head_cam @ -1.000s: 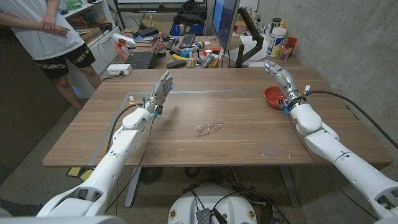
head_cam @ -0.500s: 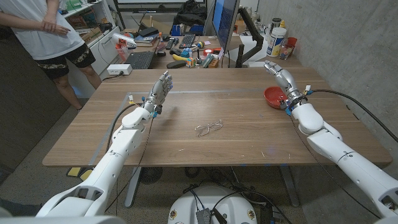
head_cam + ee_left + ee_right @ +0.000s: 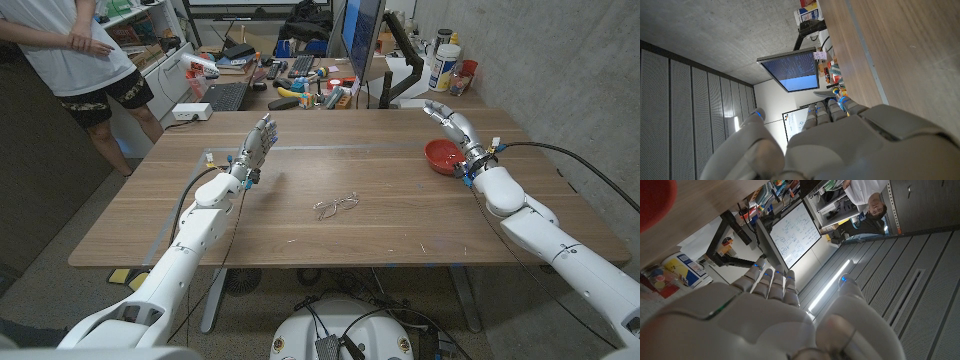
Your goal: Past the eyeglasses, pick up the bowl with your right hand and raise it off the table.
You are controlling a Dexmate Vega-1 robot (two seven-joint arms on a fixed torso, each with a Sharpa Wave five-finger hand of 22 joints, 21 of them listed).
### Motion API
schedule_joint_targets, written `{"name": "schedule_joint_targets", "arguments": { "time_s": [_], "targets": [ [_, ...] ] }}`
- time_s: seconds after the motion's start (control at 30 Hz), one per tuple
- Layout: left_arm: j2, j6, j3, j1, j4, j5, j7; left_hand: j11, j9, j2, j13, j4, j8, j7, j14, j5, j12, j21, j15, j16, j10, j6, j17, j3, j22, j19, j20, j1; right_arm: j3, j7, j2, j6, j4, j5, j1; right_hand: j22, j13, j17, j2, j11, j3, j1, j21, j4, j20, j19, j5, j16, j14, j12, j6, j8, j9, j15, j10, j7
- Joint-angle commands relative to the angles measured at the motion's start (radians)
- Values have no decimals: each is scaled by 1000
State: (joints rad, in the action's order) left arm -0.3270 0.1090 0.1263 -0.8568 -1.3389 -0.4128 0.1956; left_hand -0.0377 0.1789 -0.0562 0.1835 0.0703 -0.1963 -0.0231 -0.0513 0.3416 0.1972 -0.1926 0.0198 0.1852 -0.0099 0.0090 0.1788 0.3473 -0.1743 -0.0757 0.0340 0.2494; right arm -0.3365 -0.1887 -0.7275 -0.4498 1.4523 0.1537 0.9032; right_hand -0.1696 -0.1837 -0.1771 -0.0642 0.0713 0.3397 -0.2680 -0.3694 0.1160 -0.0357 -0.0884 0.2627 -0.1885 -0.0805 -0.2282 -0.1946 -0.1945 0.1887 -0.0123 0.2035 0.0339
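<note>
The red bowl (image 3: 442, 155) sits on the wooden table (image 3: 380, 225) at the right, far side; a blurred red edge of the bowl (image 3: 655, 202) shows in the right wrist view. My right hand (image 3: 455, 127) hovers just to the right of and above the bowl, fingers extended, holding nothing. The eyeglasses (image 3: 336, 206) lie folded near the table's middle, nearer to me than the bowl. My left hand (image 3: 258, 146) stands raised at the left, fingers straight and apart, holding nothing. The palms of my left hand (image 3: 840, 145) and right hand (image 3: 755, 320) show in their wrist views.
Clutter lines the far side: a monitor (image 3: 362, 35), a keyboard (image 3: 225, 96), bottles (image 3: 446, 68) and small tools. A person (image 3: 75, 50) stands beyond the table's far left corner. A concrete wall runs along the right.
My right hand and forearm have drifted slightly to the right, moving further off the bowl's right side. The bowl, eyeglasses and left hand are unmoved.
</note>
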Motion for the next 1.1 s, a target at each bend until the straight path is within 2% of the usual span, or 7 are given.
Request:
{"name": "schedule_joint_targets", "arguments": {
  "time_s": [0.03,0.37,0.43,0.5,0.63,1.1],
  "targets": [
    [-3,-8,7,-3,-10,1,-2,-6,6,-2,4,3,-1,-2,-6,0,4,-4,1,2,4,7,3,-5,-5,-10,44,10,9,-33,-26,13,23,-61,21,-6,-5,-3,-2,-3,0,-11,4,4,-4,-12,6,1,-9,6,2,0,1,-1,1,-1],
    [-2,-5,13,-2,-11,6,-3,-4,6,-1,4,3,-1,-3,-6,0,4,-5,1,2,4,8,3,-7,-5,-10,45,11,12,-55,-39,20,35,-110,32,-6,-5,-3,-3,-5,0,-14,7,5,-3,-14,7,0,-10,7,2,-1,1,0,0,-3],
    [-1,-3,12,-4,-12,6,-6,2,6,1,4,3,-1,-9,-3,-1,4,-7,-2,3,5,10,3,-8,-5,-4,74,13,13,-60,-41,25,38,-117,34,-6,-5,-3,-2,-8,0,-15,9,6,-4,-15,7,-1,-13,5,0,-1,1,9,5,-5],
    [-2,-5,14,-5,-14,8,-8,6,6,1,4,3,-2,-13,-2,-1,4,-7,-3,3,5,13,3,-9,-5,-3,80,14,13,-61,-42,20,34,-123,33,-6,-5,-3,-2,-10,0,-16,10,6,-5,-16,8,-1,-14,4,0,-1,1,10,7,-6],
    [-4,-9,15,-6,-17,9,-10,6,6,1,4,3,-3,-12,-2,-1,5,-7,-4,3,6,14,3,-10,-4,-3,82,14,12,-66,-44,18,30,-137,33,-6,-5,-3,-2,-15,0,-17,11,7,-5,-18,8,-1,-14,5,0,-1,1,10,6,-8],
    [-1,-9,20,0,-16,13,-13,6,6,2,4,3,-2,-11,-5,-2,3,-5,-5,2,2,14,3,-13,-4,-8,68,15,12,-95,-63,42,42,-209,41,-7,-5,-4,-3,-9,-2,-20,18,8,-6,-20,10,0,-13,8,3,0,1,7,1,-7]
  ]
}}
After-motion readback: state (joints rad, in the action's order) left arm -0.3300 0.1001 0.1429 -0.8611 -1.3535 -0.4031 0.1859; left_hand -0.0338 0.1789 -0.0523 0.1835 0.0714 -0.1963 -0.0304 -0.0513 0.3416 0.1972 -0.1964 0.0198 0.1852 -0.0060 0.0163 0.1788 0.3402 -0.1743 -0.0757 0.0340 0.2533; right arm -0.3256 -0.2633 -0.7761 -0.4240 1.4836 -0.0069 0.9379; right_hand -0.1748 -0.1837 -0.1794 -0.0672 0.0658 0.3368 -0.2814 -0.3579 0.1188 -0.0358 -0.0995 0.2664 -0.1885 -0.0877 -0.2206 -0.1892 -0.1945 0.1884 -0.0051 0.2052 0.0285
